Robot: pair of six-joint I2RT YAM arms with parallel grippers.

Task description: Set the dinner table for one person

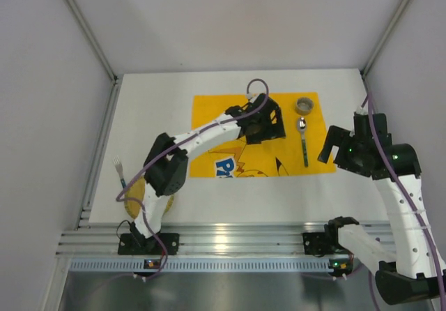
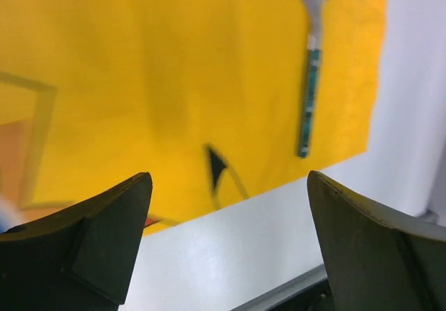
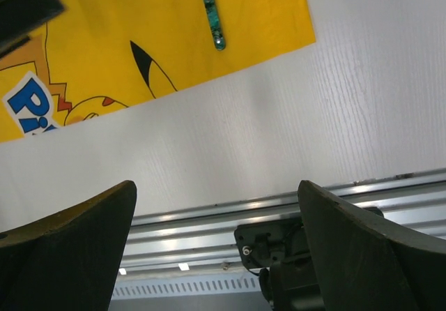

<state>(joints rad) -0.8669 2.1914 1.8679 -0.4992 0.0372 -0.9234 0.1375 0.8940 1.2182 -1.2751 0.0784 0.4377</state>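
The white dinner table (image 1: 150,112) carries a yellow printed placemat (image 1: 216,112) at its middle. A spoon with a green handle (image 1: 304,142) lies on the mat's right part, and a small round cup (image 1: 304,104) stands just behind it. A fork (image 1: 120,171) lies on the bare table at the left. My left gripper (image 1: 268,120) is open and empty above the mat's middle; its wrist view shows the spoon (image 2: 311,74) ahead to the right. My right gripper (image 1: 333,150) is open and empty, right of the mat's near corner; its view shows the spoon's handle end (image 3: 211,11).
A yellowish round thing (image 1: 136,191) lies at the near left, partly hidden under the left arm. A metal rail (image 1: 230,240) runs along the near edge of the table. Grey walls close in the left, back and right.
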